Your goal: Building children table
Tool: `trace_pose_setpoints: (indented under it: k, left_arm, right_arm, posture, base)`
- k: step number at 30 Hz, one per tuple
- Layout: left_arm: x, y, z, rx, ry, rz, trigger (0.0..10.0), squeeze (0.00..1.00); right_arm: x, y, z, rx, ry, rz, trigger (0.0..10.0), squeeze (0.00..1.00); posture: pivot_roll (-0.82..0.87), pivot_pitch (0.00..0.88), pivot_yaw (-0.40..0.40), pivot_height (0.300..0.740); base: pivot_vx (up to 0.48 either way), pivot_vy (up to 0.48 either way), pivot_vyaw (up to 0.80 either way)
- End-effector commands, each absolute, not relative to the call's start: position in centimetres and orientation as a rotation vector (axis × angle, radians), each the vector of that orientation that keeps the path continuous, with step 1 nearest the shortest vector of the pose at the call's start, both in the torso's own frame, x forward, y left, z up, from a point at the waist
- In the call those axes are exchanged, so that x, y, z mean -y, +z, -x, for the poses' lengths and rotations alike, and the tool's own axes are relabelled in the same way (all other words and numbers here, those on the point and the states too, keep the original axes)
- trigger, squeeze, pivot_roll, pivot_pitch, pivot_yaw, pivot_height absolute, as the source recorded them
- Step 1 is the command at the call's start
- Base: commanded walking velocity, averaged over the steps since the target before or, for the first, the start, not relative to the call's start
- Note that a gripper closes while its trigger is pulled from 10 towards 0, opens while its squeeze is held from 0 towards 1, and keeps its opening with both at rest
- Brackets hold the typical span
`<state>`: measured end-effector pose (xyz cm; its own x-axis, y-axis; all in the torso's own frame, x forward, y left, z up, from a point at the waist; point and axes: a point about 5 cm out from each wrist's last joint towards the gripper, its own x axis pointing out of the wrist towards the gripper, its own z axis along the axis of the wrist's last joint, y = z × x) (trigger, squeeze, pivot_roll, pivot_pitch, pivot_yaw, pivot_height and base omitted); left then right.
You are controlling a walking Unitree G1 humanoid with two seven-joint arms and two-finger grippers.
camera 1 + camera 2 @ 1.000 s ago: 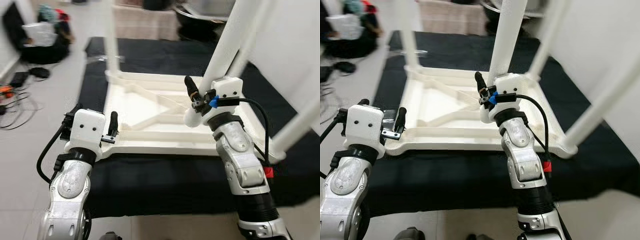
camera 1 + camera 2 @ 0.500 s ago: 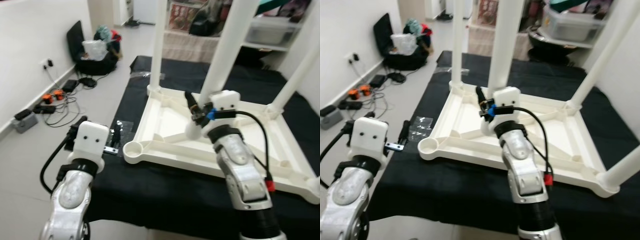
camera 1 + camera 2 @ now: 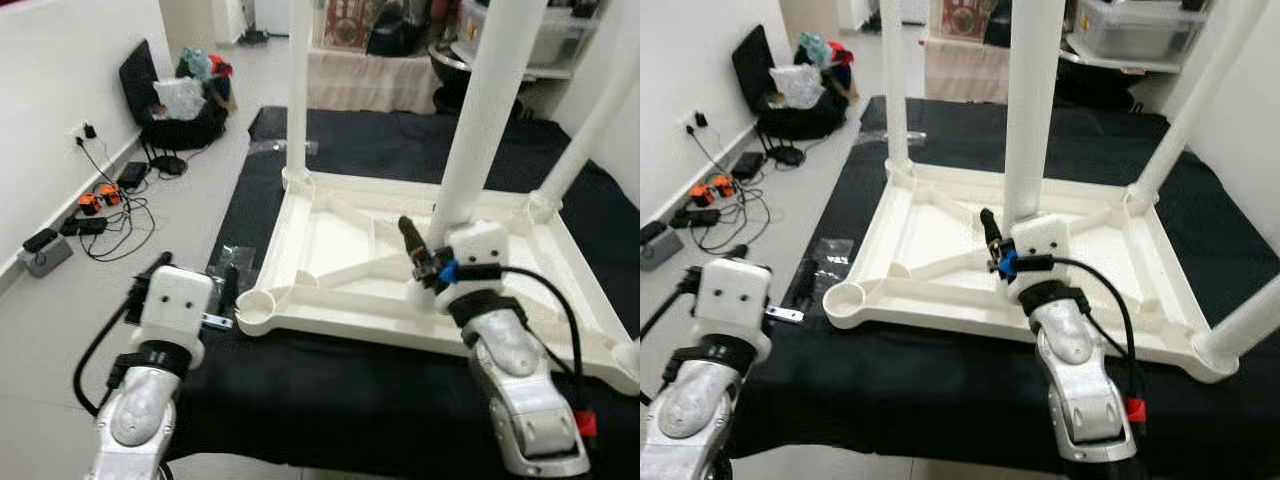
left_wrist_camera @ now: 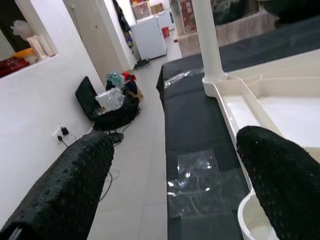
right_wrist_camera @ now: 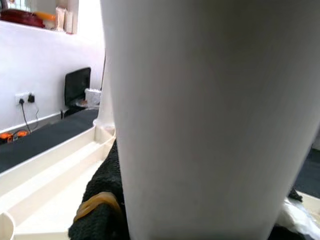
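Upturned tabletop point(image 3: 940, 235) lies on the black mat point(image 3: 940, 380), three legs fitted. Fourth leg point(image 3: 1032, 100) stands upright over it, right gripper point(image 3: 992, 245) clamped on its base. Empty corner socket point(image 3: 843, 297) is leftward, nearer the left gripper point(image 3: 195, 280), fingers apart, holding nothing.

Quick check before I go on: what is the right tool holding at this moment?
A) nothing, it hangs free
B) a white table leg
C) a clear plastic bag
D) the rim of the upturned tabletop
B: the right tool is closed around a white table leg, which stands upright over the upturned tabletop; the right wrist view shows that leg pressed between its black fingers.
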<state>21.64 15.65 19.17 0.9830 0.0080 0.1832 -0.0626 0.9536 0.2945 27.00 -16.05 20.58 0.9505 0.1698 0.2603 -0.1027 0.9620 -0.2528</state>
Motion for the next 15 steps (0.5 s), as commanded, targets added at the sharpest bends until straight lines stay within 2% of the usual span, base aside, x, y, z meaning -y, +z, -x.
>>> trace_pose_setpoints:
  k: [1, 3, 11, 15]
  left_arm:
    - [-15.8, 19.3, -21.5, 0.182, 0.054, -0.307, 10.0, 0.00]
    - [-15.7, 19.5, -21.5, 0.184, 0.069, -0.289, 10.0, 0.00]
    - [-14.6, 19.2, -21.4, 0.176, 0.042, -0.213, 10.0, 0.00]
    - [-13.9, 19.1, -21.4, 0.178, 0.022, -0.208, 10.0, 0.00]
  right_arm:
    - [16.4, 20.8, -26.7, 0.284, 0.112, 0.243, 10.0, 0.00]
    - [16.5, 20.9, -26.5, 0.280, 0.085, 0.242, 10.0, 0.00]
    - [15.7, 20.6, -26.5, 0.278, 0.094, 0.243, 10.0, 0.00]
    - [15.4, 21.0, -26.6, 0.290, 0.103, 0.239, 10.0, 0.00]
  posture:
    - [0.05, 0.037, -0.070, 0.740]
    - [0.04, 0.040, -0.062, 0.740]
    - [0.01, 0.037, -0.062, 0.740]
    - [0.01, 0.038, -0.075, 0.740]
  base:
    - [0.000, 0.000, 0.00]
    - [0.000, 0.000, -0.23]
    - [0.000, 0.000, -0.80]
    - [0.000, 0.000, 0.00]
